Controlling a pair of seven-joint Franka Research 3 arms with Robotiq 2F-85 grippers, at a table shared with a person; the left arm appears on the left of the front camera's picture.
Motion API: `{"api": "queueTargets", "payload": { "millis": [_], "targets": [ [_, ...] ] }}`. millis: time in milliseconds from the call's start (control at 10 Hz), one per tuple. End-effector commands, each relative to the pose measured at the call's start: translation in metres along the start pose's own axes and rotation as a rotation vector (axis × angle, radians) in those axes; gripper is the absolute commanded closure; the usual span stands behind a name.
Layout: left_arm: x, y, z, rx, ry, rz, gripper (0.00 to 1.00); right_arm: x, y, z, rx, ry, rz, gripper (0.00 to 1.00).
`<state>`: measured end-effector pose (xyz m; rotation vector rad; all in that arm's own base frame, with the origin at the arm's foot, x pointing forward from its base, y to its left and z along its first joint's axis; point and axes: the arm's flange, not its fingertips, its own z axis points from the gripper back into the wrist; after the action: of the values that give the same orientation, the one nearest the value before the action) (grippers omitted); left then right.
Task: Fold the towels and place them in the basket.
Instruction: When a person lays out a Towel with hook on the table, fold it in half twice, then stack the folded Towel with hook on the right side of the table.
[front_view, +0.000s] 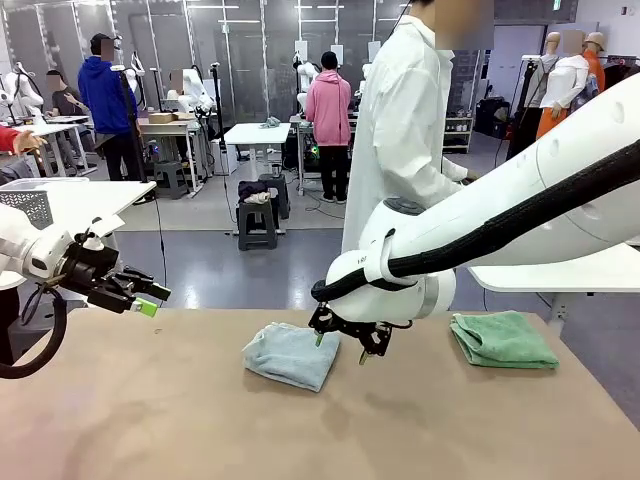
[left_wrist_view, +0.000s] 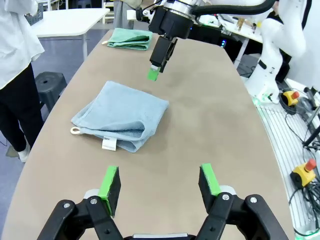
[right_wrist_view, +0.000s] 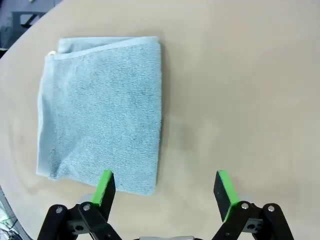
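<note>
A pale blue-grey towel (front_view: 290, 355) lies folded on the tan table (front_view: 150, 420), left of centre; its white tag faces me in the left wrist view (left_wrist_view: 120, 116). My right gripper (front_view: 346, 345) hovers open just above the towel's right edge, with the towel (right_wrist_view: 100, 107) spread below it and one fingertip (right_wrist_view: 106, 188) over its near edge. A mint green towel (front_view: 502, 338) lies folded at the table's right side, also far off in the left wrist view (left_wrist_view: 131, 38). My left gripper (front_view: 148, 302) hangs open over the table's left end, empty (left_wrist_view: 160, 182). The basket is on the white table behind my left arm.
A person in a white lab coat (front_view: 400, 130) stands at the far side of the table. A white table (front_view: 560, 272) stands behind the right arm. Bare tabletop (right_wrist_view: 250, 90) stretches beside the blue-grey towel.
</note>
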<state>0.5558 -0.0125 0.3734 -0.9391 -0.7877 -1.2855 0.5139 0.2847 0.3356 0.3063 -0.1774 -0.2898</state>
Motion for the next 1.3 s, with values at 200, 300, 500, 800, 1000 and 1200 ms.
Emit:
{"api": "queueTargets", "payload": {
  "millis": [200,300,500,800,1000,1200],
  "targets": [
    [0.0014,-0.0022,0.0004,0.003,0.002,-0.001,0.20,0.0000,0.0000,0.0000,0.000,0.000,0.000,0.01],
    [0.0014,-0.0022,0.0004,0.003,0.002,-0.001,0.20,0.0000,0.0000,0.0000,0.000,0.000,0.000,0.01],
    [0.0014,-0.0022,0.0004,0.003,0.002,-0.001,0.20,0.0000,0.0000,0.0000,0.000,0.000,0.000,0.01],
    [0.0014,-0.0022,0.0004,0.003,0.002,-0.001,0.20,0.0000,0.0000,0.0000,0.000,0.000,0.000,0.01],
    [0.0014,-0.0022,0.0004,0.003,0.002,-0.001,0.20,0.0000,0.0000,0.0000,0.000,0.000,0.000,0.01],
    [0.0014,-0.0022,0.0004,0.003,0.002,-0.001,0.20,0.0000,-0.0009,-0.0016,0.015,0.007,-0.001,0.00]
  ]
}}
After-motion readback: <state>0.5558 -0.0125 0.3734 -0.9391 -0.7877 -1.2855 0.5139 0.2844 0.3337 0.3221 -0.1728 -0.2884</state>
